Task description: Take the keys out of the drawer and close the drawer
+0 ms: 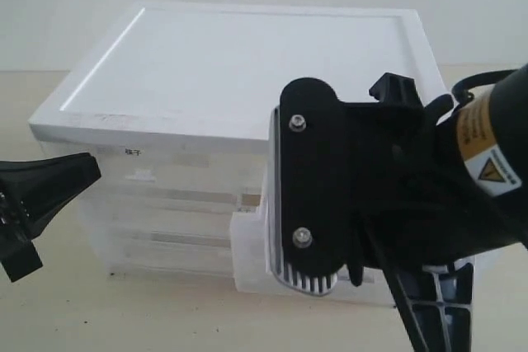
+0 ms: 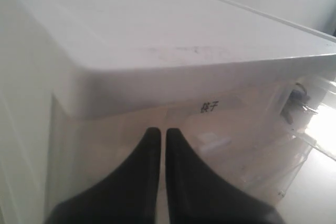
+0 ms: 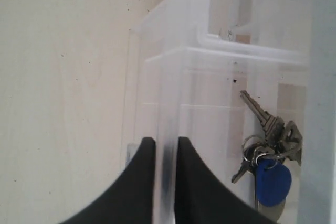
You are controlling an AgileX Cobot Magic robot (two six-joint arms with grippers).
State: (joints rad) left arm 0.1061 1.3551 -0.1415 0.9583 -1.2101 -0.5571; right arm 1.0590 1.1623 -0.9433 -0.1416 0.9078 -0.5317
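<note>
The drawer (image 3: pixel 173 72) is a translucent plastic box pulled out of the white cabinet (image 1: pixel 247 63); in the exterior view its front corner (image 1: pixel 247 245) juts out beside the right arm. The keys (image 3: pixel 269 140) lie inside it, silver, with a round blue tag (image 3: pixel 274 183). They also show faintly through the plastic as keys (image 2: pixel 300 102) in the left wrist view. My right gripper (image 3: pixel 165 142) is shut on the drawer's front wall, one finger on each side. The left gripper (image 2: pixel 159 130) is shut with nothing in it, close to the cabinet's left front.
A half-width drawer with a dark-character label (image 2: pixel 209 107) sits closed on the cabinet's left, above full-width translucent drawers (image 1: pixel 173 237). The right arm's black wrist body (image 1: pixel 330 187) hides much of the cabinet's right front. The beige tabletop (image 1: pixel 124 311) lies in front.
</note>
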